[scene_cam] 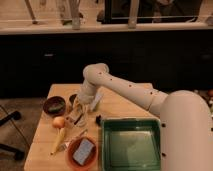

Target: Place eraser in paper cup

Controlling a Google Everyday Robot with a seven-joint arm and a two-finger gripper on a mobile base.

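The cup is standing on the bench, mostly hidden behind my tool, just right of the brown bowl. My tool is hanging low over the bench beside the cup; it is opening. Nearer the front, an orange fruit and a banana are lying. An orange bowl is sitting beside the green tray.
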